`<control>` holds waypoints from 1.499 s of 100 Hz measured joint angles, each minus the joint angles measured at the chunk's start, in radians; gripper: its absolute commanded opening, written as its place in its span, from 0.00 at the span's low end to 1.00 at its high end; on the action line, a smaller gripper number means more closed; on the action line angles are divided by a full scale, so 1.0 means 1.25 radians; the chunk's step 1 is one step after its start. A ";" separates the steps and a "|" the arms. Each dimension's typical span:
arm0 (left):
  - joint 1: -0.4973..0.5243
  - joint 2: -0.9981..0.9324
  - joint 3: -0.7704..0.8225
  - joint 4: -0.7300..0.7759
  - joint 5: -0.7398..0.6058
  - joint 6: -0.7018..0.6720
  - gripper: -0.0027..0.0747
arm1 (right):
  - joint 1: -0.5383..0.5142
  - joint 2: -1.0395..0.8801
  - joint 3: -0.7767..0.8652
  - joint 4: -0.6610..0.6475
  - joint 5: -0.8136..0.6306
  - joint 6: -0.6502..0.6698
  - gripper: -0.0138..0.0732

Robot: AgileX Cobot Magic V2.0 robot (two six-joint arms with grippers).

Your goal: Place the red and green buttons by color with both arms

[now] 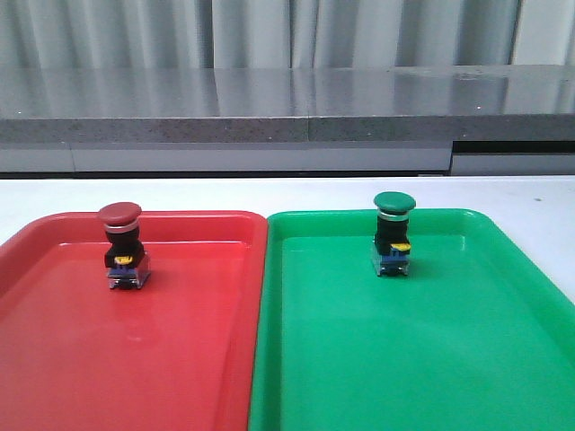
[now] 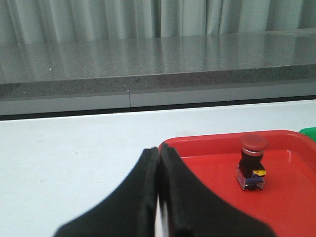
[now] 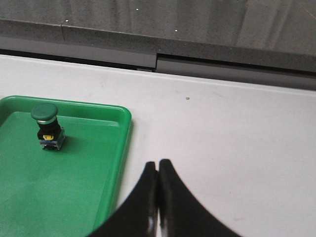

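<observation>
front view shows two trays side by side on a white table (image 1: 269,190), their long edges touching: a red tray (image 1: 54,359) on the left and a green tray (image 1: 485,359) on the right. the red button (image 1: 121,244) stands upright in the far part of the red tray, dark-red cap on top, black body, silver ring, yellow and blue at the clear base. the green button (image 1: 393,232) stands upright in the far part of the green tray, built the same way with a green cap. the two buttons are well apart, each on the tray of its own color. no arm shows in this view. behind the table runs a grey counter (image 1: 287,103) with pale curtains (image 1: 269,31) beyond it.

left wrist view has the left gripper (image 2: 158,197) over the near left corner of the red tray, its black fingers (image 2: 136,207) pressed together with nothing between them; the red button stands apart from it, farther in on the tray.

right wrist view has the right gripper (image 3: 158,197) above the bare table just right of the green tray's rim, fingers (image 3: 177,207) closed against each other and holding nothing. the green button sits well apart from it, in the tray's far part.
</observation>
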State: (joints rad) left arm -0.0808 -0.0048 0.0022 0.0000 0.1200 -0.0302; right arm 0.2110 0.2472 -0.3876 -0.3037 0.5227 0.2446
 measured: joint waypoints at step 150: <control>0.000 0.000 0.000 0.000 -0.005 0.000 0.01 | -0.211 -0.206 0.333 0.243 -0.310 -0.156 0.08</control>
State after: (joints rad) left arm -0.0808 -0.0048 0.0022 0.0000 0.1136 -0.0302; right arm -0.0530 -0.0097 0.0282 0.0000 0.1358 0.0498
